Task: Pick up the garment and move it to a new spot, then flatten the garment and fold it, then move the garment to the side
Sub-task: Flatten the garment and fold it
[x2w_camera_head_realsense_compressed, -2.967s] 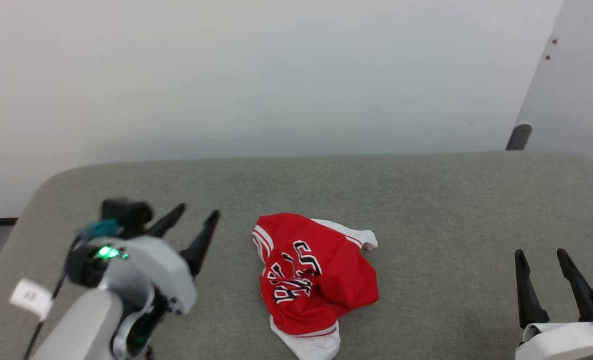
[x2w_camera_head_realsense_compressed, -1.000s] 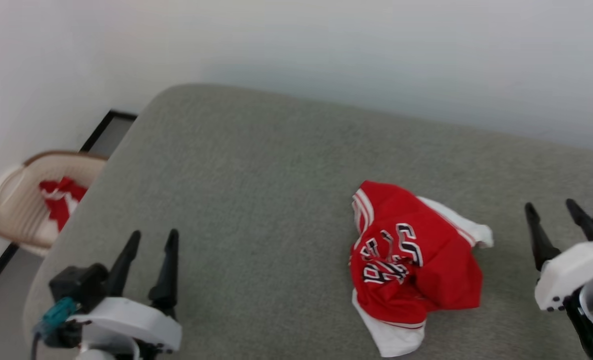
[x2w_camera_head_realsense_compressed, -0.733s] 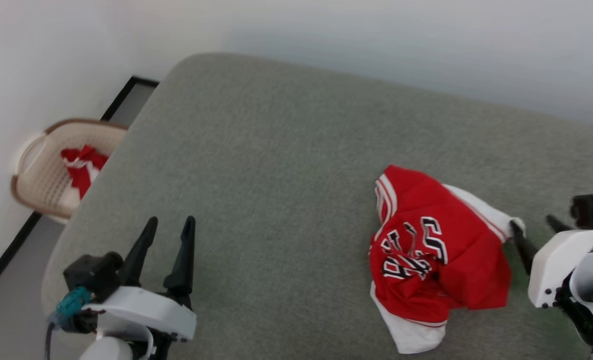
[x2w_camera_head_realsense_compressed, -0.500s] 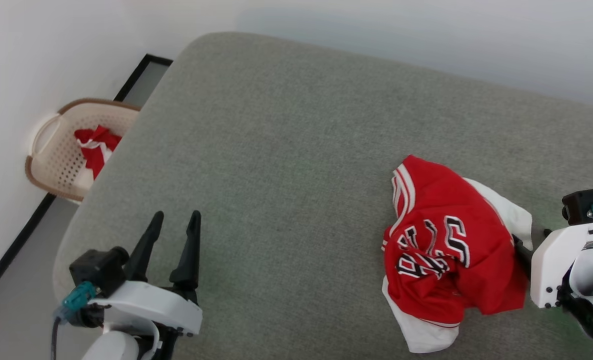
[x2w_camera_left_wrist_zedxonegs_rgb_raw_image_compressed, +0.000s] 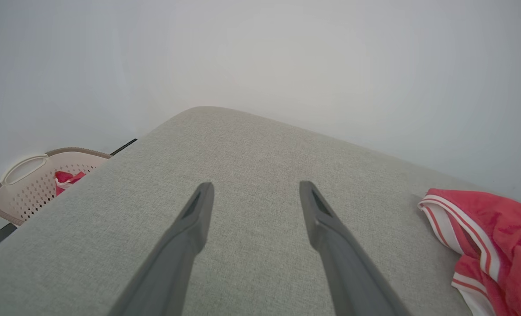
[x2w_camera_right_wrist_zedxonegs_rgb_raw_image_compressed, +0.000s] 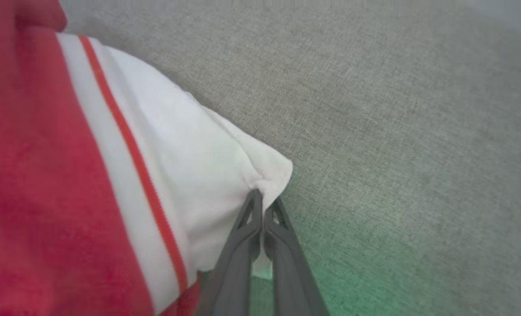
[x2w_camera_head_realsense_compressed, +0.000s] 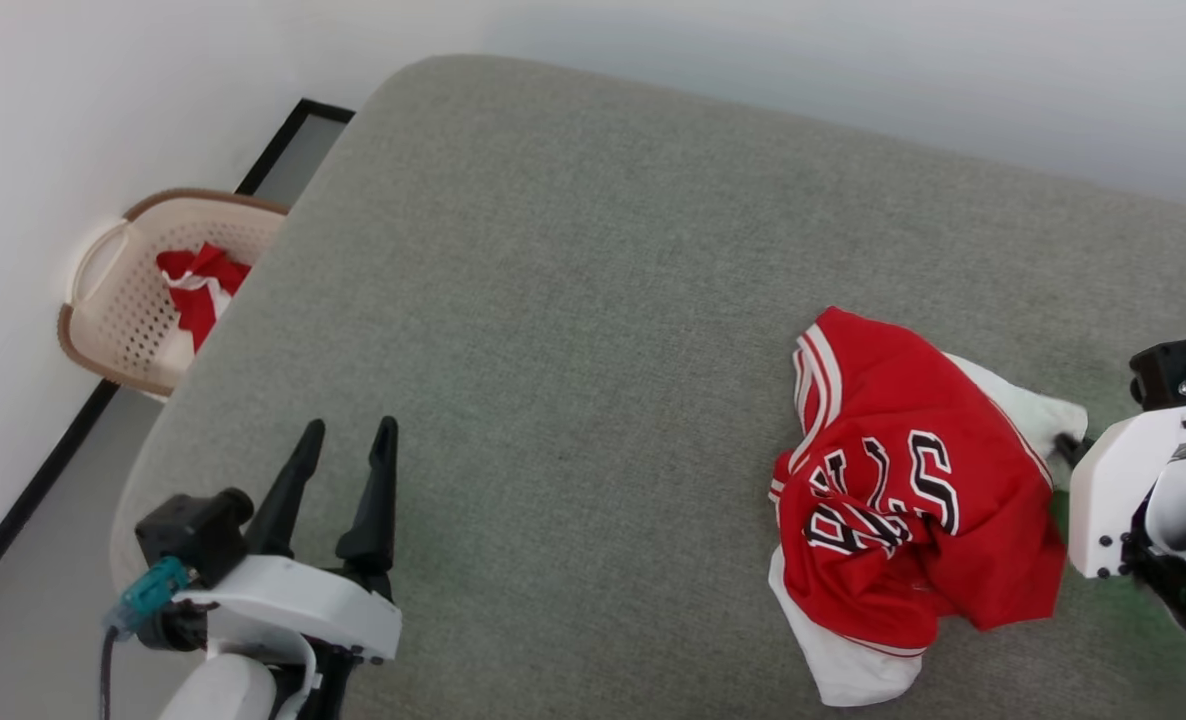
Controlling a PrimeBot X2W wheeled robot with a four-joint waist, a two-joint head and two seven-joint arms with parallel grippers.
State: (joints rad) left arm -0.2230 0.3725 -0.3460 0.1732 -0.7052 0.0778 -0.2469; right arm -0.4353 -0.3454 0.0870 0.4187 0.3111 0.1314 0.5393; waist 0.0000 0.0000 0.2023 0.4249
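Right gripper [x2w_camera_right_wrist_zedxonegs_rgb_raw_image_compressed: 264, 202] pinched shut on corner of white sleeve [x2w_camera_right_wrist_zedxonegs_rgb_raw_image_compressed: 199, 149] of garment [x2w_camera_head_realsense_compressed: 903, 500]. Garment lay crumpled, black lettering up, on right part of grey padded surface [x2w_camera_head_realsense_compressed: 573, 300]. Left gripper [x2w_camera_head_realsense_compressed: 346, 440] hovered open above surface, well apart from garment. Basket [x2w_camera_head_realsense_compressed: 118, 300] holding red cloth sat on floor past left edge.

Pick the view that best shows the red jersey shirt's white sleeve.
Right wrist view: the white sleeve fills the middle, its corner pinched in the shut right hand. The head view shows the sleeve small, at the right edge of the red jersey shirt. The left wrist view catches the shirt's striped red edge.
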